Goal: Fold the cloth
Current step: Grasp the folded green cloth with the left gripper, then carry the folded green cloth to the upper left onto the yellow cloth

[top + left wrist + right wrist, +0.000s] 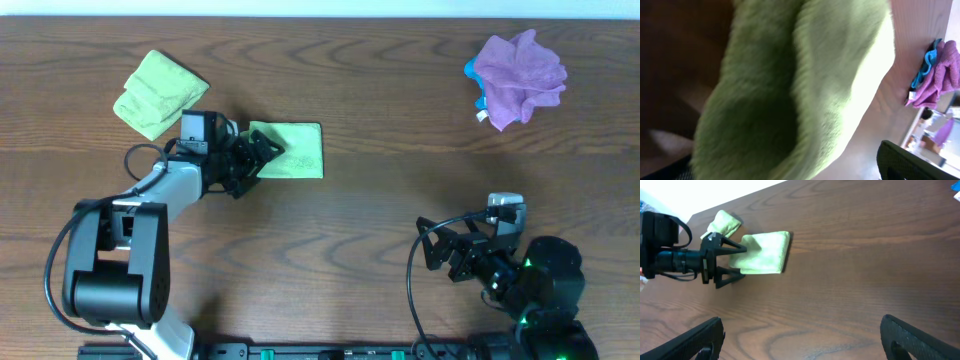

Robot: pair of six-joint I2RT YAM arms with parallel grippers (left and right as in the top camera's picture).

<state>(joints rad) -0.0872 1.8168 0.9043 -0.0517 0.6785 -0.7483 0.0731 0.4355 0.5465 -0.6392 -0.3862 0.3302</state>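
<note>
- A dark wooden table [380, 200] fills the overhead view, with two arms working at it.
- The green cloth [298, 150] lies flat as a folded rectangle, around 10 o'clock from the table's middle. Its long axis runs from 9 to 3 o'clock.
- The left gripper [268, 153] sits at the cloth's 9 o'clock short edge. Its jaws are spread apart, one on each side of that edge, and not closed on it.
- The left wrist camera shows green pile, very close.
- The right gripper [428, 248] is at about 4 o'clock, well apart from the cloth, jaws wide and holding nothing.
- I count three cloths: this one, a second green folded bundle [158, 93] further out near 10 o'clock, and a crumpled purple cloth [520, 75] at 2 o'clock.
- A blue item [472, 72] peeks out at the purple cloth's 9 o'clock side.
- Only part of the green cloth lies between the two grippers.
</note>
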